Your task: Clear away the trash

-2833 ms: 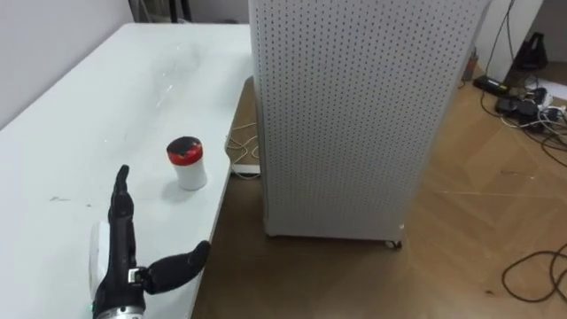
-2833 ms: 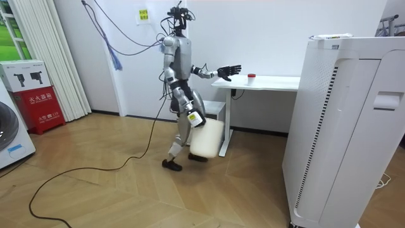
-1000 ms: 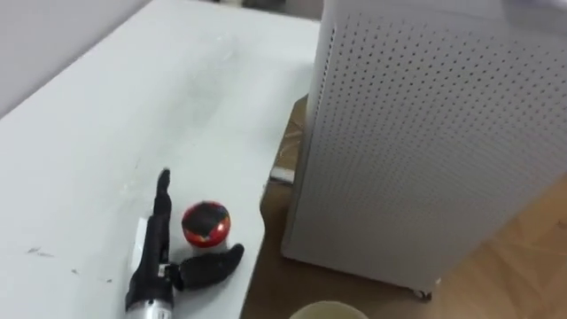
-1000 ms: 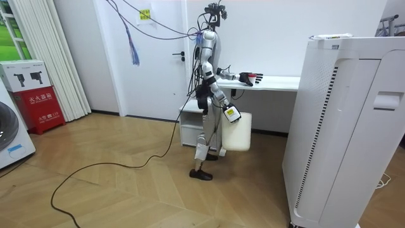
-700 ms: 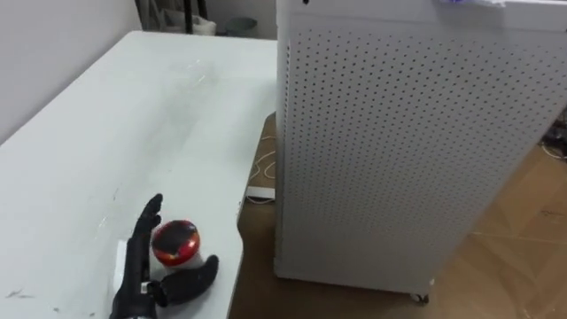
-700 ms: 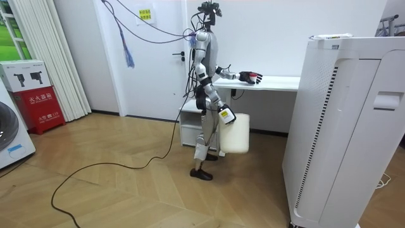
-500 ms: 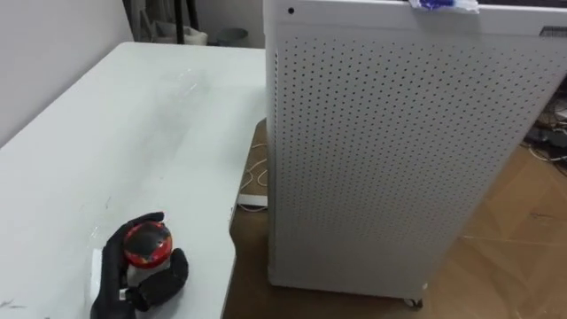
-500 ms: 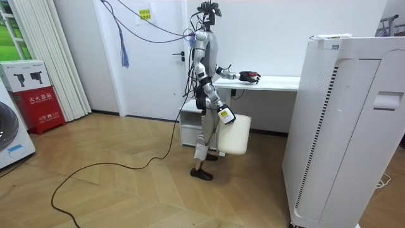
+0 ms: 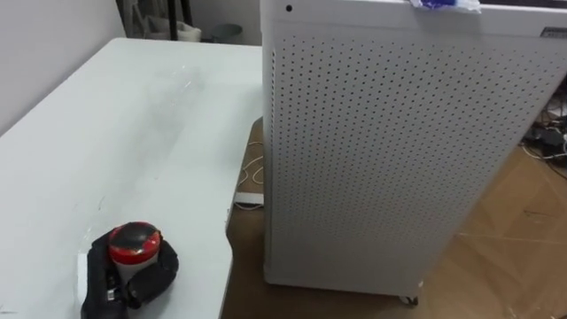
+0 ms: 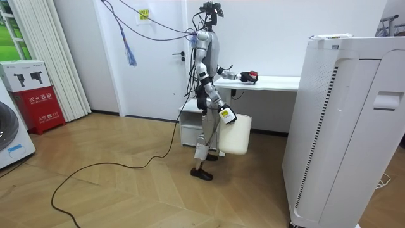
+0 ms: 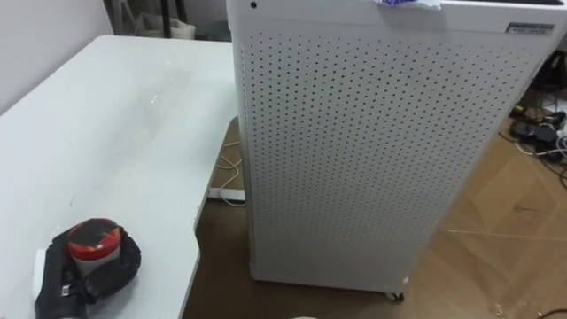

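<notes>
Left robot hand (image 9: pixel 122 280) is closed: its fingers lay straight earlier and now wrap the garbage. The white perforated cabinet (image 9: pixel 390 159) stands to our right. The table (image 9: pixel 133 124) is on our left, and a white bin (image 10: pixel 235 134) hangs at our right robot hand (image 10: pixel 224 114), whose grip we cannot tell. The red-lidded cup (image 9: pixel 135 241) sits clamped at the table's near right edge and looks ready to lift.

I stepped up to the near end of the white table (image 9: pixel 106 133), and my left hand (image 9: pixel 146 275), flat beside the red-lidded jar (image 9: pixel 135 242) before, curled its fingers round it.
</notes>
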`<state>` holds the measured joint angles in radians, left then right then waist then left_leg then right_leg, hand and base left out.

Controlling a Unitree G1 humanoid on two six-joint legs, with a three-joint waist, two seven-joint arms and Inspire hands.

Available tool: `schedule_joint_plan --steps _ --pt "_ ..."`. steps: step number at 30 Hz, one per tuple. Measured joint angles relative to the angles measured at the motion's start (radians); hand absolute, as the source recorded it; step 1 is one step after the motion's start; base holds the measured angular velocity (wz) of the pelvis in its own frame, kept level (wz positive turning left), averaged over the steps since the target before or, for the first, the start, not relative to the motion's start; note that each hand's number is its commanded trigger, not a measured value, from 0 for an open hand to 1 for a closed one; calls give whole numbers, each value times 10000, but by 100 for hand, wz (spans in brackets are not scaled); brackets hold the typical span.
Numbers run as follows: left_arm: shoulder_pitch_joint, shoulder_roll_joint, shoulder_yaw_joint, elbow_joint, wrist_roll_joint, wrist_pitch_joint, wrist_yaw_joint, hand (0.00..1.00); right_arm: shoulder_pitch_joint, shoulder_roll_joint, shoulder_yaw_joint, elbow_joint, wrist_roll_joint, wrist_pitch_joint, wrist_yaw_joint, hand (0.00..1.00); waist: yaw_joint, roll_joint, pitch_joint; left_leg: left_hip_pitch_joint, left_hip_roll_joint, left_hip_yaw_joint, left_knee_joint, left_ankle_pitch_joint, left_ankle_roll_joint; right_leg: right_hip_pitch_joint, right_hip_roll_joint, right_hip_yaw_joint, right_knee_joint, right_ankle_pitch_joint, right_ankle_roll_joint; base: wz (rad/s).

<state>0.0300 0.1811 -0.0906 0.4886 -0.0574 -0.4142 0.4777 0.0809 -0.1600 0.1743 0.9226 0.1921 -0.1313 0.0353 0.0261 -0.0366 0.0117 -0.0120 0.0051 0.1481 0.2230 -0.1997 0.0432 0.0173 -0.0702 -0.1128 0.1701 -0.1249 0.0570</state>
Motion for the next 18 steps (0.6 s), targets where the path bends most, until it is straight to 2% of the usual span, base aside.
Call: schedule_joint_plan --steps 5,7,9,11,15,18 --pt "-43 1 -56 -539 -121 409 -468 100 -424 0 7 -12 -1 2 -6 100 25 -91 -25 -290 -13 -133 174 0 1 -198 -5 -19 47 1 -2 5" --pt "-44 -99 -386 -1039 -186 646 -706 100 -784 1 38 22 5 -1 -192 100 22 -99 -23 -586 -14 -145 305 4 8 -446 -18 -29 99 9 -14 0" --pt "-111 -158 -834 -1330 -177 667 -885 100 -1050 6 235 32 -72 -1 -434 100 -2 -110 -18 -767 -10 -145 375 8 15 -639 -22 -29 194 9 -15 0" --pt "-433 -183 -1484 -1589 -211 669 -1273 100 -1457 16 415 26 -162 -12 -638 100 -93 -135 -4 -1057 -6 -144 480 14 24 -870 -19 -29 192 37 -57 0" --pt "-614 -177 -2092 -2034 -524 668 -2071 100 -1831 13 415 21 -242 -47 -827 100 -292 -134 3 -1203 38 -130 539 14 25 -1000 -14 -18 195 40 -63 -1" --pt "-941 -275 -2291 -2059 -477 715 -2558 100 -2091 10 406 36 -207 -102 -998 100 -486 -104 91 -1384 48 -102 748 13 23 -1154 -16 0 277 40 -63 -2"
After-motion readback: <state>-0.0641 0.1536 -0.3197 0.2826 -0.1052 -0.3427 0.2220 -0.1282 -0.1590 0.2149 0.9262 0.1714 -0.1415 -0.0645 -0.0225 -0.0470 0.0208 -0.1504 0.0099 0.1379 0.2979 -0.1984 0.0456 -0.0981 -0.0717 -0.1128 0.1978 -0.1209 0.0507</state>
